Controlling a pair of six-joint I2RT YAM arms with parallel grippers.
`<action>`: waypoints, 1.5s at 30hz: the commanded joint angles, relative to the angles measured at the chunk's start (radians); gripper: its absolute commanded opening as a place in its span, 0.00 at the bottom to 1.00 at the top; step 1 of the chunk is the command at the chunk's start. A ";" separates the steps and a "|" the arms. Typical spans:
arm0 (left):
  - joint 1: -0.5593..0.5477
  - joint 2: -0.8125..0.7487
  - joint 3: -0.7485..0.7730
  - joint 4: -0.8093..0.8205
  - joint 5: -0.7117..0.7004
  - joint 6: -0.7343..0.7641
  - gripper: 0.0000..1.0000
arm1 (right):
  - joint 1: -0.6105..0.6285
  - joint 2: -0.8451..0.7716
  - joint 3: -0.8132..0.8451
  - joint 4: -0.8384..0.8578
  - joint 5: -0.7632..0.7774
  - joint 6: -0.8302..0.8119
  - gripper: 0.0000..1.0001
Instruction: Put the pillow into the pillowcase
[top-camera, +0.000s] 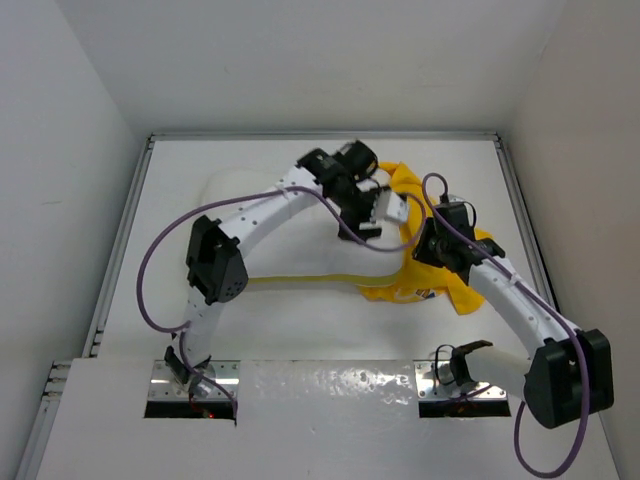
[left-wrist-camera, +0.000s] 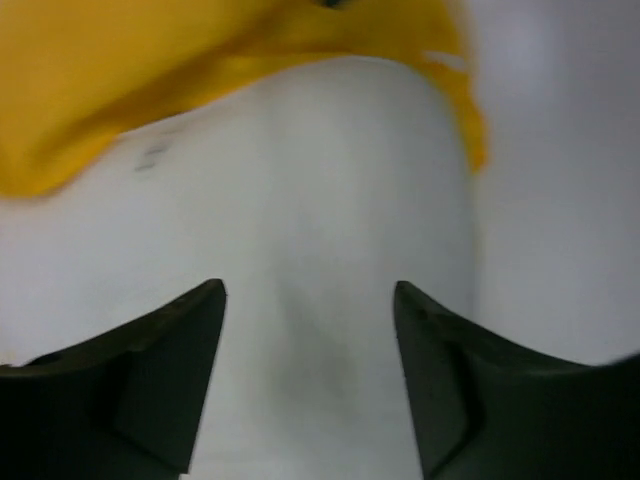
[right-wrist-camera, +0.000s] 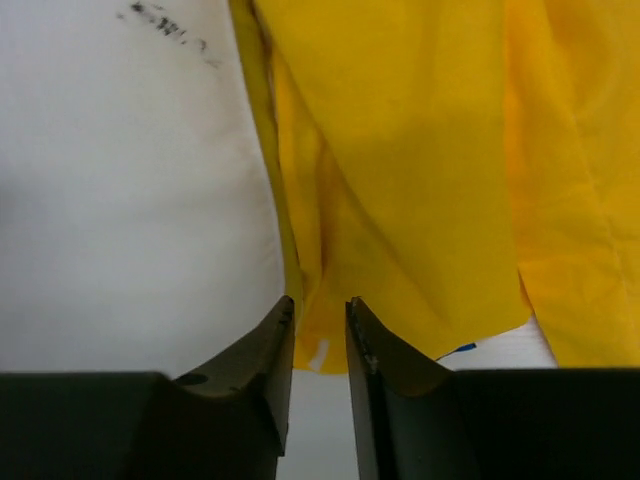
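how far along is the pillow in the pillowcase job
Started only: the bright yellow fabric pillowcase is bunched at the right end of the big white puffy pillow. In hand: the left gripper hangs open over the pillow, the right gripper nearly closed at the yellow edge. Remaining: most of the pillow is bare.

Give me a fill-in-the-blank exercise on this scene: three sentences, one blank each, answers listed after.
1. In the top view, the white pillow lies to the ____ of the pillowcase.
2. The pillowcase fabric is bright ____.
3. Between the left claw and the right claw, the wider finger gap belongs to the ____ one.
Missing words: left; yellow; left.
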 joint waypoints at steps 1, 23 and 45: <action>-0.076 -0.012 -0.118 -0.251 -0.001 0.109 0.70 | -0.027 0.040 0.006 0.088 0.044 0.034 0.24; -0.138 -0.075 -0.626 0.433 -0.305 -0.126 0.12 | -0.050 0.312 -0.132 0.472 -0.234 -0.110 0.41; -0.049 -0.118 -0.569 0.471 -0.204 -0.105 0.00 | -0.004 -0.001 -0.132 0.240 -0.602 -0.386 0.00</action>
